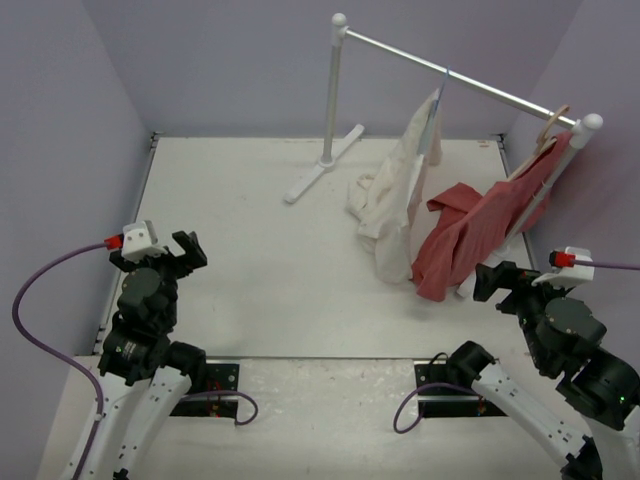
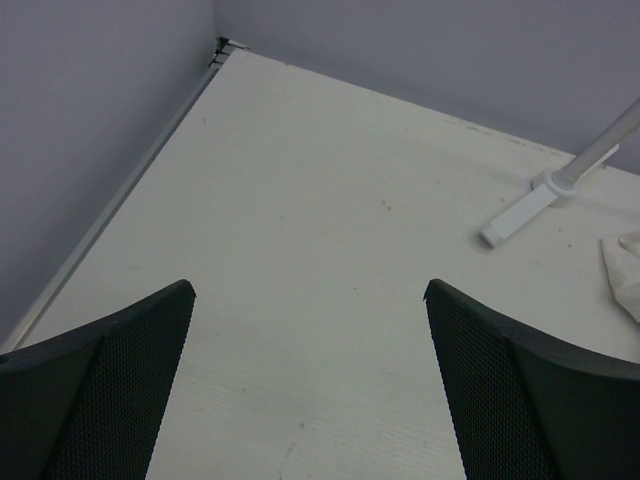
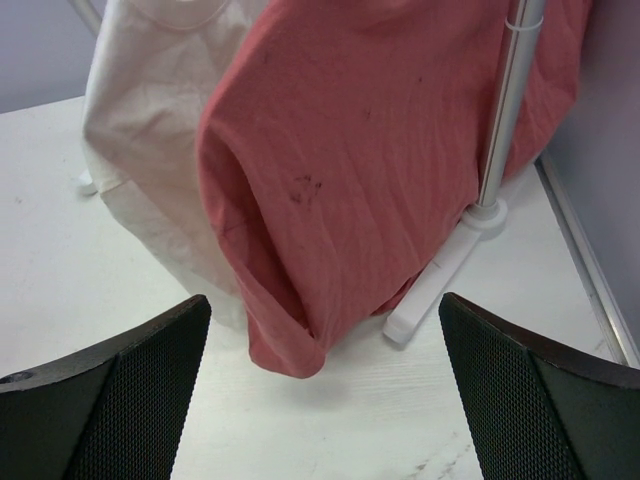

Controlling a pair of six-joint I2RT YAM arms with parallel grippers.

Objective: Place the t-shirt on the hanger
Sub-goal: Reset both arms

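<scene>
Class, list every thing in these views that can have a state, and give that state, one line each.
rack: upright.
blue hanger: hooked on rack.
cream t-shirt: hanging from blue hanger, hem on table.
red garment: hanging from wooden hanger.
left gripper: open, empty.
right gripper: open, empty.

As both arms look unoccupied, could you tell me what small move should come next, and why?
Probably keep both arms back, as the cream t-shirt is already on the hanger. The right gripper's jaws are open and face the red garment, while the t-shirt hangs bunched below the blue hanger, its lower part heaped on the table.
</scene>
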